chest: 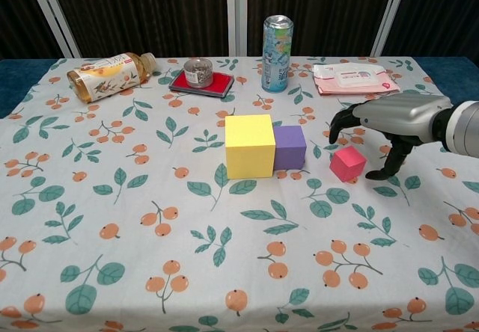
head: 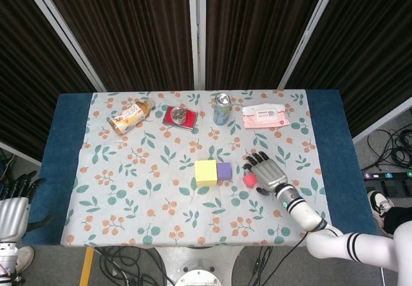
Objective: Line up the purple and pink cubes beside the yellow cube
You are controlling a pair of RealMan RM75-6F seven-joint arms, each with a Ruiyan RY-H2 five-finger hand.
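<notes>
The pink cube [chest: 347,163] lies on the worktop [chest: 105,272] right of the purple cube [chest: 289,146], probably light and stiff, best pinched by opposite flat sides; the right hand [chest: 389,120] arches over it, fingers apart.

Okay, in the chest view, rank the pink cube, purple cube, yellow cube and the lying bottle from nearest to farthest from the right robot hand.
1. pink cube, just beside the right robot hand, on its left.
2. purple cube, further left, against the yellow one.
3. yellow cube, at the table's centre.
4. bottle, lying at the far left.
</notes>
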